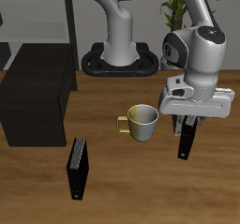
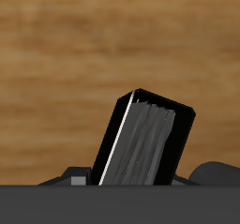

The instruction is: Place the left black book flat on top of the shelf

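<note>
One left black book [image 1: 187, 140] between gripper [image 1: 187, 125] fingers.

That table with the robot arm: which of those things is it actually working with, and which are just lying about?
In use:
- left black book, hanging upright, clamped in the gripper, above the table
- shelf, the low black cabinet with a flat top

Just lying about:
- other black book, standing near the table's front edge
- mug
- tall dark rack at the back
- plant
</note>
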{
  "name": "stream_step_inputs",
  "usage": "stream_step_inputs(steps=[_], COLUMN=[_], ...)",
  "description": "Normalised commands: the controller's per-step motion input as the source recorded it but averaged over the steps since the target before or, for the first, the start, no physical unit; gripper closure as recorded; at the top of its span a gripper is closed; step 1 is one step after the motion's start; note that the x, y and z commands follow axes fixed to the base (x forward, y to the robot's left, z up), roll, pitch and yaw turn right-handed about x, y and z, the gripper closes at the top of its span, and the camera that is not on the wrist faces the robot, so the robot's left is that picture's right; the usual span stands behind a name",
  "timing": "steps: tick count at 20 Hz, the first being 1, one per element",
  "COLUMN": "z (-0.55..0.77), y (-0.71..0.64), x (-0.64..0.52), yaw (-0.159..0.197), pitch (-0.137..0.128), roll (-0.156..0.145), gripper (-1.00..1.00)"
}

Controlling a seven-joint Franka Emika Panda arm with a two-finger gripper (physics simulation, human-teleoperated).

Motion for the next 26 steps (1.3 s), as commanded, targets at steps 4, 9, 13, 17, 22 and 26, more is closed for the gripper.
stream_step_inputs(steps=[4,9,13,17,22,26], z=[0.58,0.73,0.52,0.38,0.53,0.47], y=[0.02,-0.03,-0.18,-0.36,-0.43,-0.58], x=[-0.15,-0.19,-0.15,-0.10,-0.20,-0.17], yaw=[0.024,0.040,0.043,0.048,0.038,0.038], pitch=[-0.078,-0.099,-0.058,-0.047,-0.070,-0.037], roll=[0.003,0.001,-0.031,-0.077,-0.064,-0.110], gripper=[1.00,1.00,1.00,1.00,1.00,1.00])
